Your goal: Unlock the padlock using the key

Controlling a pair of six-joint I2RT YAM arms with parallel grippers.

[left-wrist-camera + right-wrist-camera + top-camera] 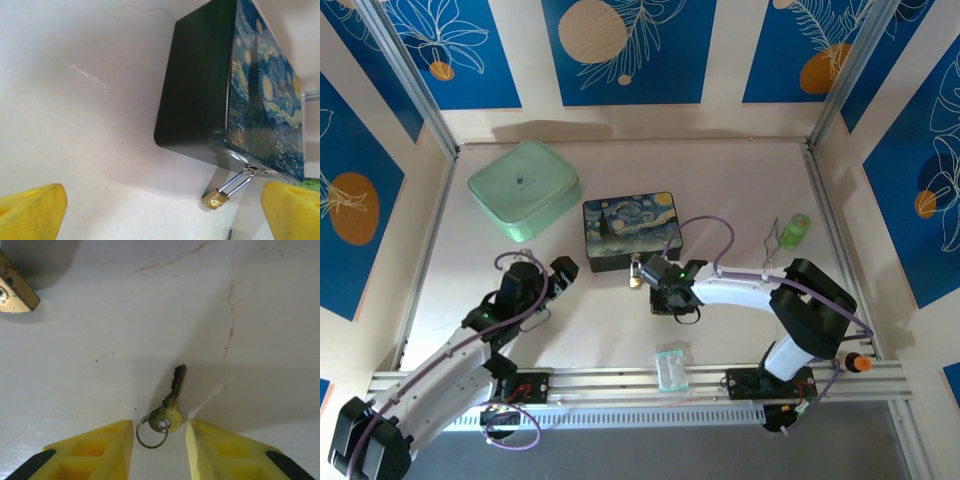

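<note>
The key point(172, 399) is small, with a wire ring through its head, and lies flat on the white table. My right gripper point(160, 447) is over it, its yellow fingers point(100, 452) on either side of the key's head with a small gap each side. The brass padlock point(216, 197) hangs by its silver shackle from the hasp of the starry-night tin point(200, 90), its body resting on the table. It also shows at the left edge of the right wrist view, padlock point(12, 290). From above, the padlock point(635, 277) is just left of my right gripper point(665, 293). My left gripper point(560, 272) is wide open and holds nothing.
A mint-green case point(524, 187) sits at the back left. A clear plastic packet point(672, 367) lies near the front rail point(620, 382). A green item with a bent wire point(792, 232) sits at the right. Walls close in the table on three sides.
</note>
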